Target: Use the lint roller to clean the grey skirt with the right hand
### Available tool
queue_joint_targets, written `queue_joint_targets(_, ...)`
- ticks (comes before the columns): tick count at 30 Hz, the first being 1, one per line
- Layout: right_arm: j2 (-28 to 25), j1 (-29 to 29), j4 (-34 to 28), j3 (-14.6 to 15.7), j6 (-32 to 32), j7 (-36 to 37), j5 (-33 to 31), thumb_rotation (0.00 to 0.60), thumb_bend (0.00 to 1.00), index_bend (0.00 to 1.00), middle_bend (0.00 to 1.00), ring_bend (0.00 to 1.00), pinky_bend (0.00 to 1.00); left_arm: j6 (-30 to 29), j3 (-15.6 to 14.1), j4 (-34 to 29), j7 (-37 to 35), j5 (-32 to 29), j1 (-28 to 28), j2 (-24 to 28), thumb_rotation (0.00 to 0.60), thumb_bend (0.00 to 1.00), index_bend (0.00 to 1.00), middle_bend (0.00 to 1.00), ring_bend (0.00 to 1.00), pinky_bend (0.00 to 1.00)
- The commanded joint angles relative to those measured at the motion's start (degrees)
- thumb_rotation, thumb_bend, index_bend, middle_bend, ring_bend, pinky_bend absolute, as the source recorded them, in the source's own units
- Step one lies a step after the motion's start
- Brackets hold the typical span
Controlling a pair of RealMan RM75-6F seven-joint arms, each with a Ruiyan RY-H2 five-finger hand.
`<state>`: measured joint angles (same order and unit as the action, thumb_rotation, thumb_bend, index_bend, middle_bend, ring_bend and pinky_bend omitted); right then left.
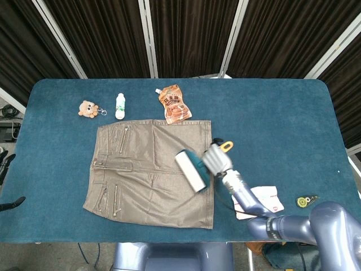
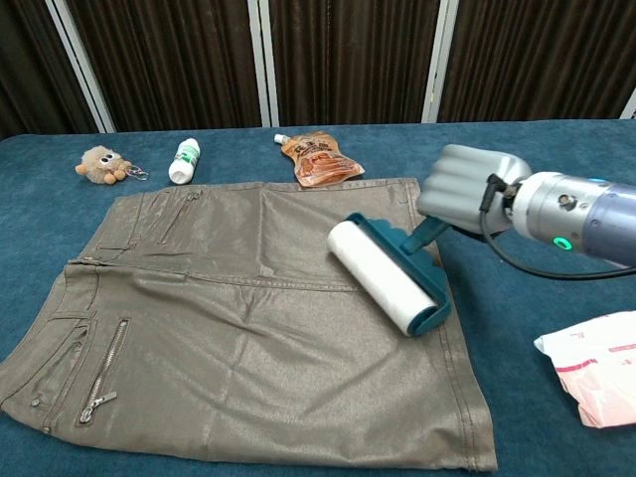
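The grey skirt [image 1: 149, 164] [image 2: 229, 318] lies flat in the middle of the blue table, waistband to the left. A lint roller [image 1: 190, 171] [image 2: 388, 276] with a white roll in a teal frame rests on the skirt's right part, near its hem edge. My right hand [image 1: 217, 160] [image 2: 467, 189] grips the roller's teal handle from the right, fingers curled around it. At the head view's left edge only dark fingertips of my left hand [image 1: 7, 164] show, off the table.
A brown snack pouch [image 1: 175, 104] [image 2: 320, 156], a white bottle [image 1: 119, 105] [image 2: 184, 160] and a small plush toy [image 1: 87, 108] [image 2: 99, 163] lie beyond the skirt. A white-and-red packet [image 1: 262, 199] [image 2: 594, 364] sits to the right, with a small yellow-black item [image 1: 306, 200] further right.
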<state>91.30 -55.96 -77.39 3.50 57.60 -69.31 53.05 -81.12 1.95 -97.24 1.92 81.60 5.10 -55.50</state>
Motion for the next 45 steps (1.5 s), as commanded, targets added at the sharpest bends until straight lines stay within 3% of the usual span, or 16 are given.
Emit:
queue_joint_targets(1,-1.6,2.1,3.1,1.2,-0.7,2.9,0.3,0.6,1.0,0.51,0.57,0.47,0.39,0.2,0.0,-0.1,0.3,0.0,0.1,-0.1,0.6,0.02,0.0,0.0,0.0,0.0)
queue_joint_targets(13,-4.2,8.0,10.7,-0.6,-2.8,13.2,-3.3,0.6,1.0,0.5,0.57,0.47,0.39,0.6,-0.1,-0.6,2.3,-0.1,0.5,-0.7,0.6,0.01,0.0,0.0,0.0,0.0)
queue_joint_targets(15,-4.1,8.8,11.8,-1.1,-2.5,13.6,-3.8,0.6,0.95,0.49,0.56,0.46,0.39,0.4,-0.1,-0.7,2.4,0.1,0.4,-0.7,0.6,0.01,0.0,0.0,0.0,0.0)
queue_joint_targets(16,-4.0,9.1,12.1,-1.3,-2.4,13.9,-3.9,0.6,0.8,0.44,0.52,0.42,0.39,0.4,-0.2,-0.8,2.4,0.1,0.4,-0.7,0.6,0.01,0.0,0.0,0.0,0.0)
queue_joint_targets(17,-4.0,9.4,12.2,-1.5,-2.3,14.3,-3.9,0.6,0.54,0.35,0.45,0.35,0.38,0.3,-0.2,-0.8,2.4,0.2,0.4,-0.7,0.6,0.01,0.0,0.0,0.0,0.0)
queue_joint_targets(19,-4.2,10.0,11.9,-2.0,-2.1,15.6,-3.9,0.6,0.13,0.16,0.27,0.21,0.33,0.1,-0.2,-0.8,2.3,0.2,0.3,-0.6,0.6,0.02,0.0,0.0,0.0,0.0)
queue_joint_targets(20,-4.4,10.3,11.4,-2.4,-2.2,16.2,-4.1,0.6,0.01,0.07,0.17,0.13,0.27,0.1,-0.2,-0.9,2.3,0.2,0.3,-0.6,0.6,0.01,0.0,0.0,0.0,0.0)
queue_joint_targets(23,-5.7,11.0,8.4,-3.8,-2.4,17.0,-6.2,0.6,0.0,0.0,0.02,0.01,0.14,0.0,-0.3,-1.0,2.0,0.5,0.2,-0.5,0.6,0.02,0.0,0.0,0.0,0.0)
queue_joint_targets(28,-9.9,13.0,-0.3,-5.8,1.8,19.2,-6.8,0.6,0.0,0.0,0.0,0.0,0.01,-0.8,-0.7,-1.7,0.0,1.8,-0.2,0.6,0.6,0.01,0.0,0.0,0.0,0.0)
queue_joint_targets(31,-13.5,15.7,-6.8,-6.7,5.1,24.1,-5.1,0.6,0.0,0.0,0.0,0.0,0.0,-2.0,-0.8,-2.0,-1.6,2.9,-0.7,1.5,0.6,0.02,0.0,0.0,0.0,0.0)
queue_joint_targets(33,-16.3,17.7,-10.7,-6.6,7.5,28.0,-1.9,0.6,0.0,0.0,0.0,0.0,0.0,-2.5,-0.9,-1.9,-2.6,3.4,-1.0,1.9,0.6,0.02,0.0,0.0,0.0,0.0)
queue_joint_targets(37,-23.3,24.6,-17.1,-3.6,15.7,40.5,11.8,0.6,0.0,0.0,0.0,0.0,0.0,-3.6,-1.4,-1.3,-5.3,5.1,-1.5,2.7,0.6,0.02,0.0,0.0,0.0,0.0)
queue_joint_targets(45,-26.1,34.8,-17.8,-0.1,29.9,52.3,26.0,0.6,0.0,0.0,0.0,0.0,0.0,-5.3,-2.1,0.1,-8.0,7.6,-2.2,2.8,0.6,0.02,0.0,0.0,0.0,0.0)
